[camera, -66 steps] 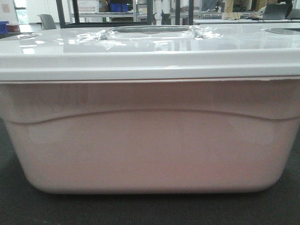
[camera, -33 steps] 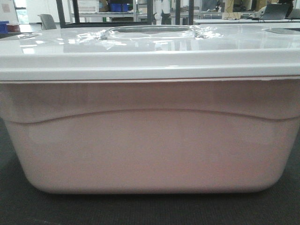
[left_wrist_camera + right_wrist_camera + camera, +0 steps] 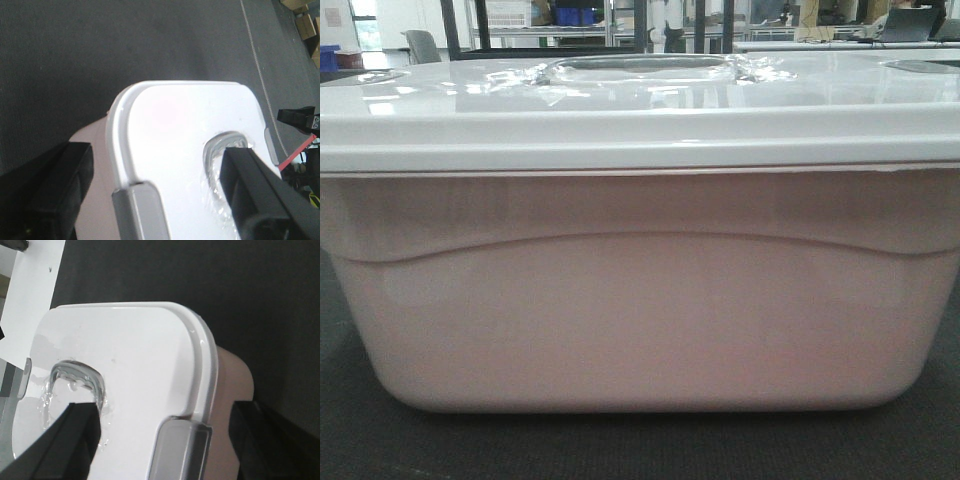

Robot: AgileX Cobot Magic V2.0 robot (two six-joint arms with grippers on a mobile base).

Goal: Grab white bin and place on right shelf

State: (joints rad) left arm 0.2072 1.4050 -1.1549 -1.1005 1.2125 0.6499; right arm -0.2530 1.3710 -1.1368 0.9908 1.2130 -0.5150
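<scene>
The white bin (image 3: 640,300) fills the front view, with pinkish translucent walls and a glossy white lid (image 3: 640,110) bearing a clear taped window (image 3: 640,66). It rests on dark carpet. My left gripper (image 3: 155,167) is open and straddles the bin's left end. One finger (image 3: 47,192) is outside the wall, the other (image 3: 255,190) is over the lid by the window, and a grey latch (image 3: 142,210) lies between them. My right gripper (image 3: 165,415) is open and straddles the other end the same way around its latch (image 3: 182,450). The right shelf is out of view.
Dark carpet (image 3: 100,50) surrounds the bin. Behind it in the front view stand dark rack uprights (image 3: 455,28), blue bins (image 3: 575,14) and a chair (image 3: 420,45). Cardboard boxes (image 3: 305,25) lie at the far floor edge. A white panel (image 3: 30,285) is beside the bin.
</scene>
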